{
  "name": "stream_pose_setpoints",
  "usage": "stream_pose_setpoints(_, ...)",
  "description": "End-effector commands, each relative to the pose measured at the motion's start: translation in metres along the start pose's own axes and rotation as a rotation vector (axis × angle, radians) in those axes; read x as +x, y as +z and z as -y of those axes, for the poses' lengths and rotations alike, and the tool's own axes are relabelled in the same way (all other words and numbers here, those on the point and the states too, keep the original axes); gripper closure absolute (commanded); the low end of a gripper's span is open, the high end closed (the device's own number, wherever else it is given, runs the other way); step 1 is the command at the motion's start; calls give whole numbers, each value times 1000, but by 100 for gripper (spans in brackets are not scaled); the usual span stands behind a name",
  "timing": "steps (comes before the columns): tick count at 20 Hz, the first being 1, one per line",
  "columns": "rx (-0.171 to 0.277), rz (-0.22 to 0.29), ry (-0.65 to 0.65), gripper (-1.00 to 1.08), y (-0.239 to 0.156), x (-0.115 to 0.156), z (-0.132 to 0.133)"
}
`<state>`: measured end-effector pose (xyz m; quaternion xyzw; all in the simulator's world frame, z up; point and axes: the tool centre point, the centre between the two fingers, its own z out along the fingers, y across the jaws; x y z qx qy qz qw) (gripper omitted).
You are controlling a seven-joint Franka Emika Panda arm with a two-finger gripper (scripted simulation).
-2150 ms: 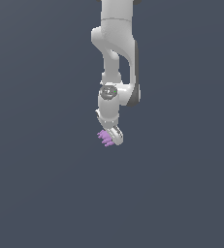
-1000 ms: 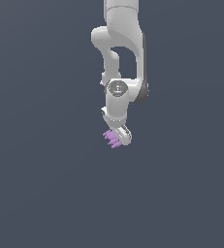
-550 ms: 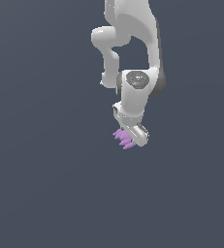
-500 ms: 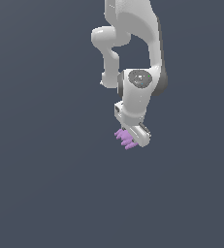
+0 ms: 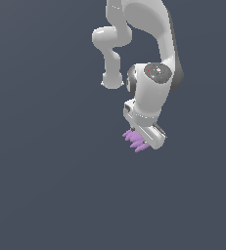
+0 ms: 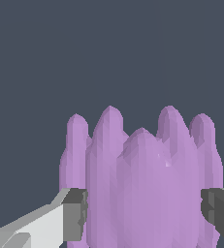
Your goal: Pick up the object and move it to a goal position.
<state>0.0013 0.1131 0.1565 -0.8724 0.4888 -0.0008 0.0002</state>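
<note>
The object (image 5: 134,140) is a small light-purple lump with several finger-like spikes, and it hangs in the air under the white arm in the exterior view. My gripper (image 5: 143,138) is shut on it, with the spikes poking out toward the exterior view's left. Seen from the wrist, the object (image 6: 142,179) fills the space between the two grey fingertips (image 6: 75,215), which press on both its sides. My gripper (image 6: 145,213) holds it well above the dark floor.
The white arm (image 5: 151,53) folds down from the top of the exterior view. Around it lies only a plain dark grey-blue floor (image 5: 46,185). No goal marker shows in either view.
The arm has carried the held object toward the exterior view's right and slightly lower. The wrist has turned along the way. The grip has stayed shut on the object.
</note>
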Motion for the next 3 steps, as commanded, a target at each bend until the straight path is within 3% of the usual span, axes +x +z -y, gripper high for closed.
stream_pose_setpoints(1,-1,0,1,108,-3,-1,3)
stream_pose_setpoints(3,-1,0,1,108,-4,-1,4)
